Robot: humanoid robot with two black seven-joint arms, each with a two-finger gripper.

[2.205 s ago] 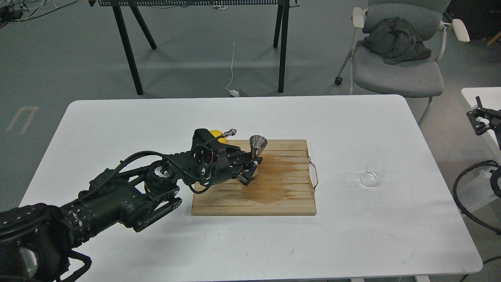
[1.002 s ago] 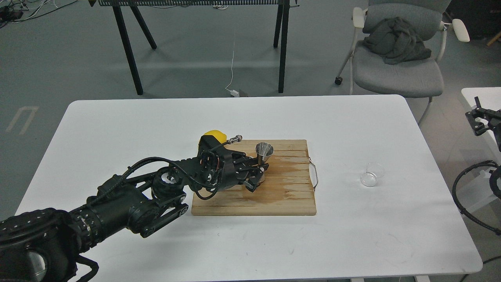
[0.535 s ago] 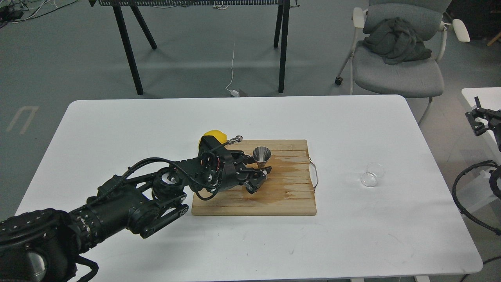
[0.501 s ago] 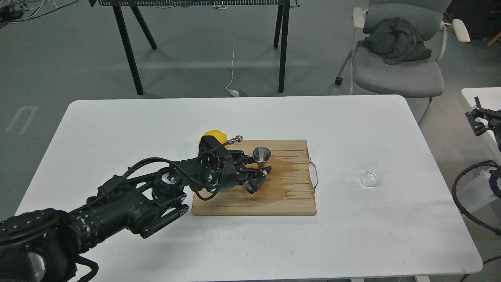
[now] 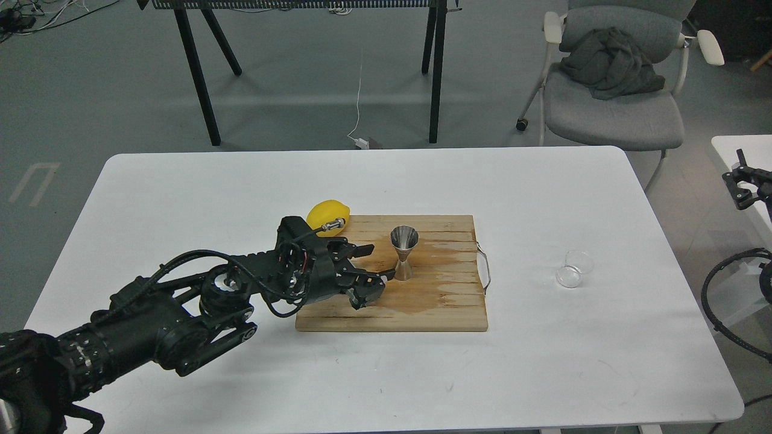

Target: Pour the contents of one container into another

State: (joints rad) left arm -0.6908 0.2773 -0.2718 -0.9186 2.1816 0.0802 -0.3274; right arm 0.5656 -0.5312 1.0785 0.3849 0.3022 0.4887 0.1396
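Jigger (image 5: pixel 404 253), the steel one pinched at its waist, stands upright on the wooden cutting board (image 5: pixel 422 307), near the board's middle, with a dark wet stain spread across the wood to its right. From the head view, my left gripper (image 5: pixel 377 263) sits just to the left of it, its 2 fingers spread apart with nothing between them; the nearer finger's tip (image 5: pixel 386 276) reaches close to the jigger's base, and I cannot tell whether it touches the steel. The farther finger (image 5: pixel 362 248) points toward the jigger and stays clear of it. Behind my wrist a yellow lemon (image 5: pixel 327 214) rests on the board at its far left corner. The clear cup (image 5: pixel 574 269) stands on the table well to the right of the board, apart from everything else. My right gripper (image 5: pixel 743 185) shows only at the right edge, too small and dark for me to tell how its fingers stand.
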